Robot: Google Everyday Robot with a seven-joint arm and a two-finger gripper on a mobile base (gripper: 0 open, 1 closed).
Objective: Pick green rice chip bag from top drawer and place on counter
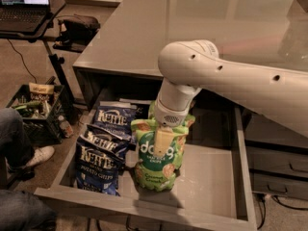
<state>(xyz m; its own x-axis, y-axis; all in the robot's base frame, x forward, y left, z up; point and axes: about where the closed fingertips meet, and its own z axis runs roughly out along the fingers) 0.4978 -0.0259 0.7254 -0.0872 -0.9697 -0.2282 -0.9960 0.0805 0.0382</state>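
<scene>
The green rice chip bag (159, 170) stands upright in the open top drawer (209, 179), near its middle. My gripper (163, 129) comes down from the white arm onto the bag's top edge. One pale finger (162, 141) lies over the bag's front and the other is hidden behind it, so the gripper is closing on the bag's top. The bag's bottom rests on the drawer floor. The counter (202, 28) stretches behind and above the drawer.
Three blue Kettle chip bags (100, 163) (114, 120) lie at the drawer's left, beside the green bag. Closed dark drawer fronts (279, 170) are at the right. On the floor at left are a black crate (36, 105), a laptop stand (24, 8) and a person's leg and shoe (21, 150).
</scene>
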